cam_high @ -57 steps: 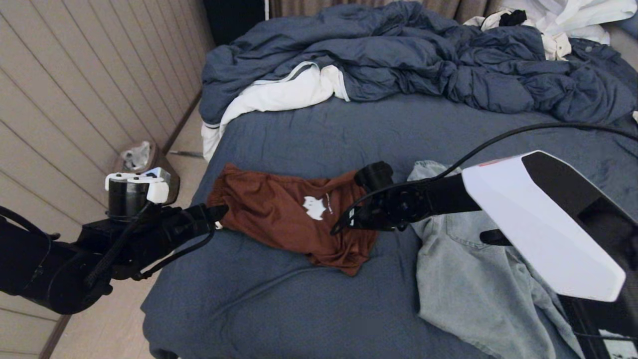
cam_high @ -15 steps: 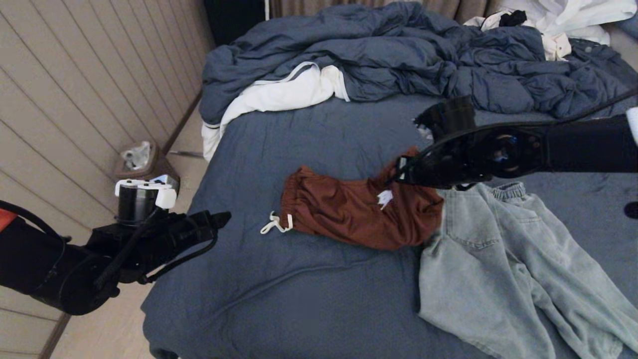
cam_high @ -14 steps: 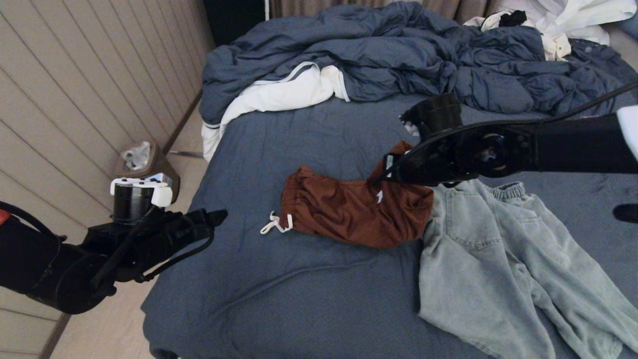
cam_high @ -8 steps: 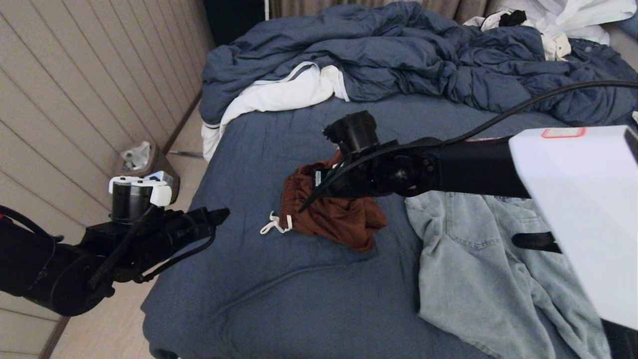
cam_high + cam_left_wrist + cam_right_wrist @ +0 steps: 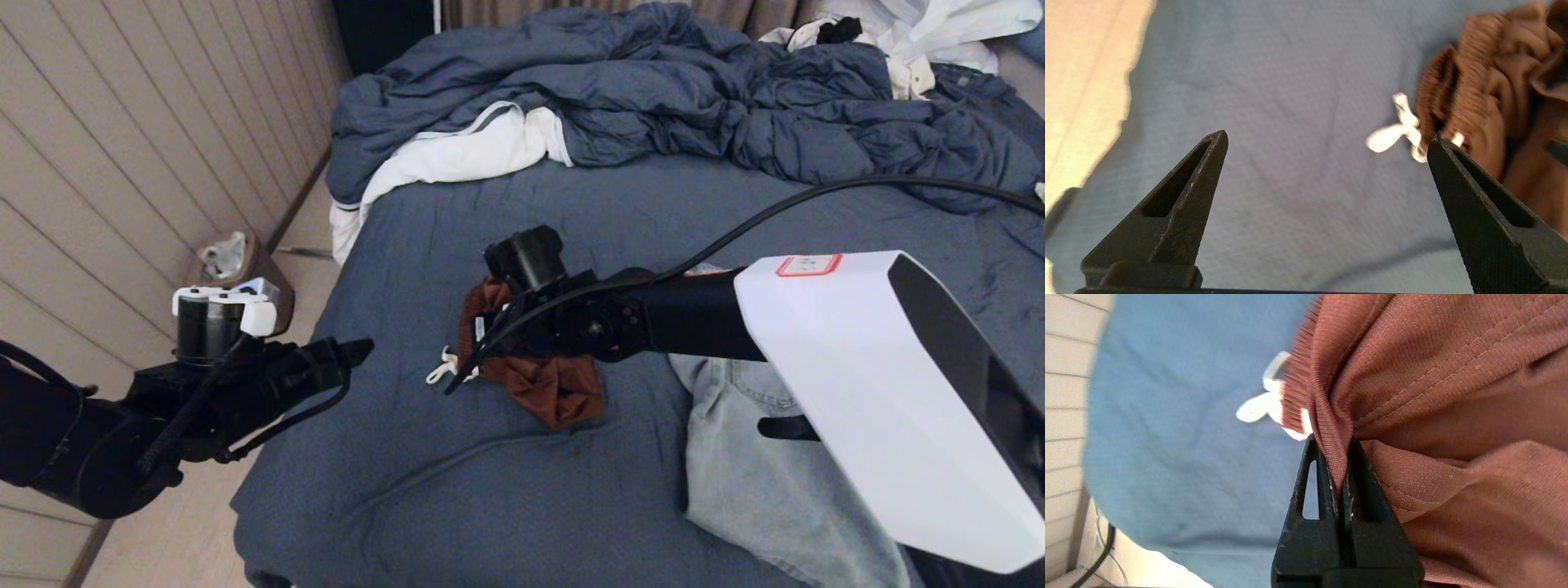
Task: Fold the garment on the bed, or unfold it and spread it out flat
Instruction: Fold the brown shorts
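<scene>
The garment [image 5: 559, 390] is a pair of rust-brown shorts with a white drawstring [image 5: 445, 369], bunched in a heap on the bed's slate-blue sheet [image 5: 506, 490]. My right gripper [image 5: 479, 336] hovers over the waistband end, shut on a fold of the brown fabric. The right wrist view shows the cloth [image 5: 1433, 396] pinched between the closed jaws of that gripper [image 5: 1333, 443]. My left gripper [image 5: 357, 351] stays at the bed's left edge, open and empty. In its wrist view that gripper [image 5: 1327, 141] frames bare sheet, with the drawstring [image 5: 1396, 132] just beyond one fingertip.
Pale denim jeans [image 5: 751, 482] lie right of the shorts, partly under my right arm. A rumpled blue duvet [image 5: 653, 90] with white lining [image 5: 457, 159] fills the back of the bed. White clothing [image 5: 931, 33] lies at the back right. A small bin [image 5: 224, 257] stands by the left wall.
My right gripper has carried its end of the shorts leftward over the rest, towards the waistband, and the fabric is now bunched up. The left arm has barely moved.
</scene>
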